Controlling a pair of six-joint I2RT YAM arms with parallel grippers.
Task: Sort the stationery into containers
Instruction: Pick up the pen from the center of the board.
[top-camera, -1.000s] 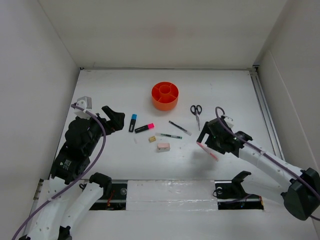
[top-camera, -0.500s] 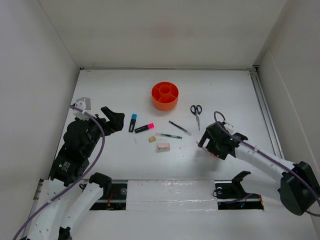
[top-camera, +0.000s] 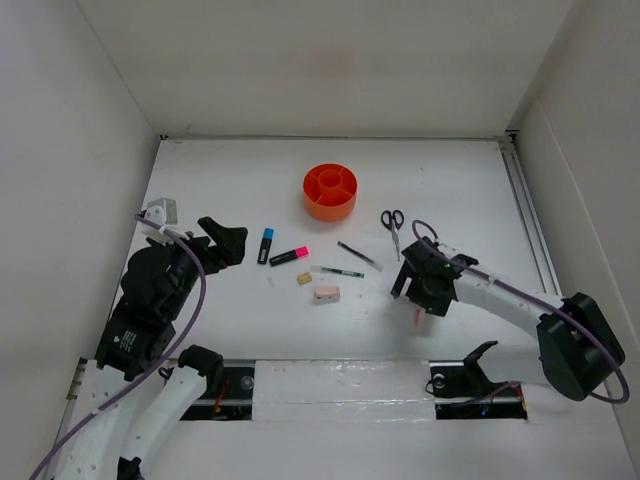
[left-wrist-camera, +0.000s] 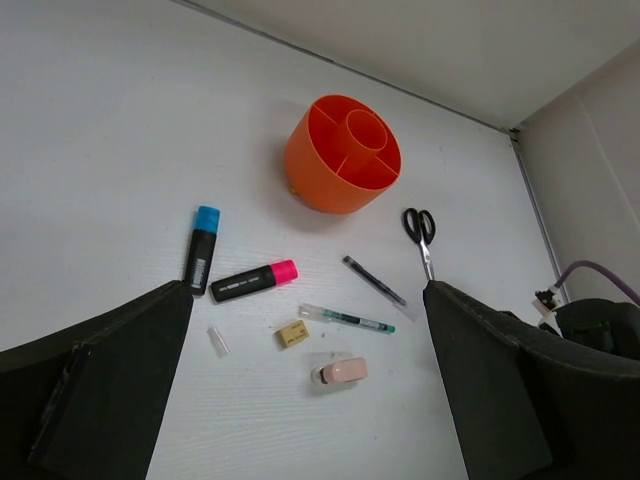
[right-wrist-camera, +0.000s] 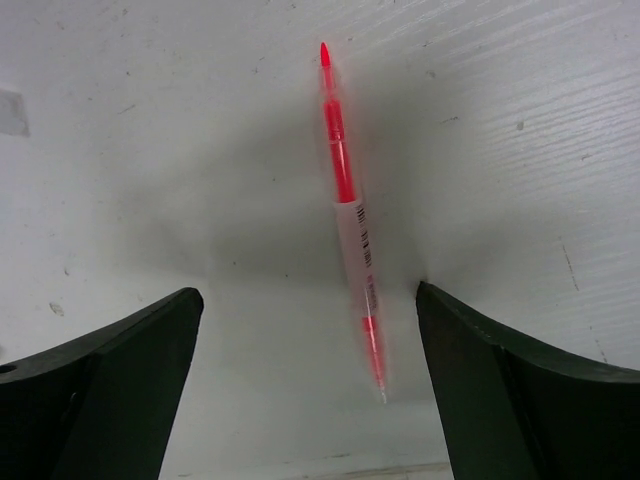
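**Right tool gaping over the pencil, nothing grabbed**

So the right tool (right-wrist-camera: 305, 295) is hanging over the table (right-wrist-camera: 150, 120) with its jaws spread wide. The pink-red pencil (right-wrist-camera: 350, 225) is lying flat in the gap between them. No finger is touching it, though in the wrist view it's sitting closer to the finger on the right of the picture. I can't tell whether the fingertips are touching the table.

From the top camera, that same tool (top-camera: 420, 290) is sitting toward the near right of the table. The pencil (top-camera: 417, 317) is peeking out just below it, well away from everything else.

The left tool (left-wrist-camera: 308, 290) is also gaping wide and carrying nothing, just looking out over the spread. From above it (top-camera: 225, 240) is sitting near the left, close beside the blue-capped highlighter (top-camera: 265, 245).

The rest is lying loose on the table:
- The pink-capped highlighter (top-camera: 289, 256) is lying just right of the blue one.
- The two pens (top-camera: 359, 256) are lying a bit further right.
- The two erasers (top-camera: 304, 279) are sitting just in front of the pink-capped highlighter.
- The scissors (top-camera: 393, 225) are lying shut, off to the right of the organiser.

The orange organiser (top-camera: 328, 208) is standing at the far middle of the table, and its compartments are looking bare in the left wrist view.
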